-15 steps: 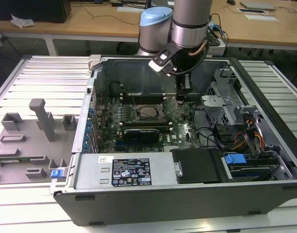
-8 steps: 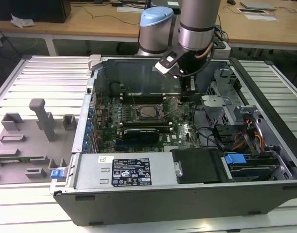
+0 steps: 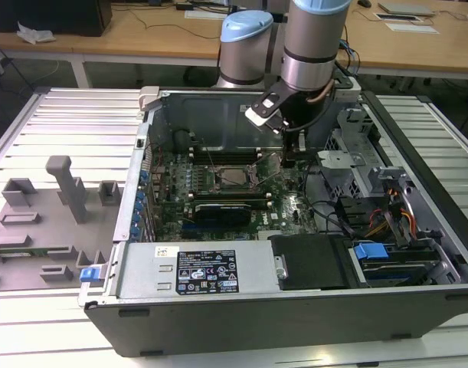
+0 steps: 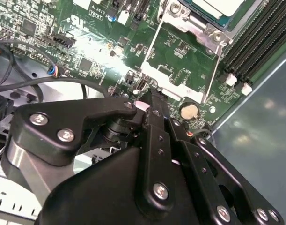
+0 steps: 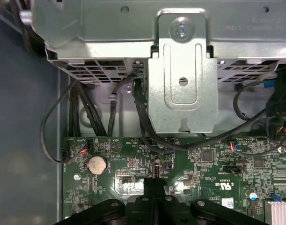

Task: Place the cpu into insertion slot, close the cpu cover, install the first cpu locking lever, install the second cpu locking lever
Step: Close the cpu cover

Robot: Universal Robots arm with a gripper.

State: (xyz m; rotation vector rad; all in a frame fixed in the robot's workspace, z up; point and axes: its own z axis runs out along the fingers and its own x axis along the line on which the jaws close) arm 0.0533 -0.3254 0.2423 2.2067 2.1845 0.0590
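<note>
The cpu (image 4: 217, 5) shows a pale metal top and lies in the insertion slot (image 3: 223, 170) in the middle of the green motherboard; the cpu (image 3: 235, 178) also shows in the exterior view. The cpu cover (image 4: 151, 51), a thin silvery frame, is swung open off the slot toward the gripper, and green board shows through its cutout. My gripper (image 4: 150, 97) is shut, its black fingers pressed together with nothing between them. Its tip sits just beyond the cover's free edge. In the exterior view the gripper (image 3: 289, 161) hangs inside the case, to the right of the slot. The gripper (image 5: 154, 183) points down at the board.
Long black memory slots (image 4: 255, 42) run beside the socket. A coin battery (image 5: 96, 165) sits close to the fingertips. A metal drive cage (image 5: 182, 93) and black cables (image 5: 82, 112) stand to the right of the gripper in the exterior view. A power supply (image 3: 211, 268) fills the case front. A grey fixture tray (image 3: 50, 222) lies at the exterior view's left.
</note>
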